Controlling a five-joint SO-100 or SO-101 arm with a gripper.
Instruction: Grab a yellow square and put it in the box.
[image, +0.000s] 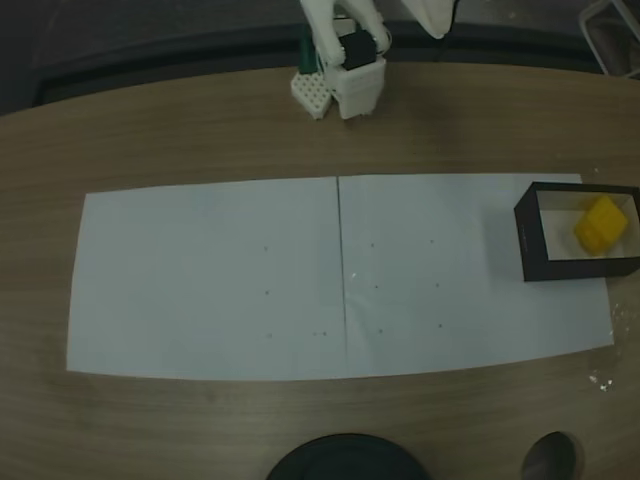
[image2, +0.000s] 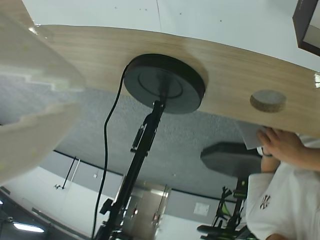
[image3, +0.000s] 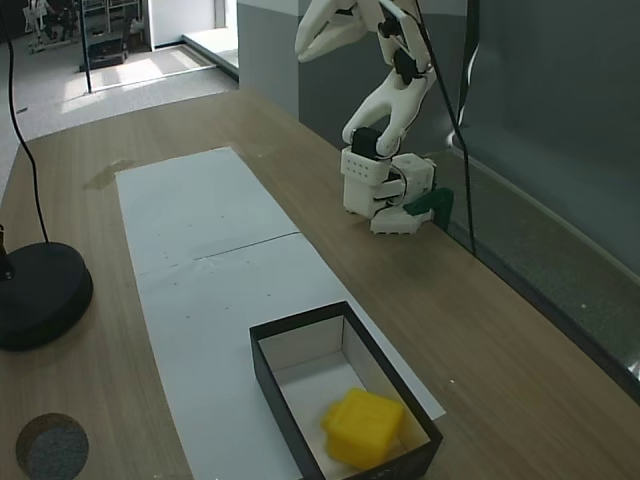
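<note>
The yellow square lies inside the box, at the end of it nearest the table's front edge in a fixed view; in the other fixed view it sits in the box's upper right part, touching the pale floor. The box stands on the right end of the white paper, at the table's right edge in that view.

The arm is folded up and back over its white base at the far edge of the table. The gripper hangs high in the air, well apart from the box, its white fingers slightly parted and holding nothing. In the wrist view the fingers fill the left side, blurred.

A round black stand base with a pole and cable rests on the near table edge, and a round hole in the table is beside it. A person's hand and white sleeve with a small dark emblem, too small to read, show in the wrist view. No writing can be read on box or square.
</note>
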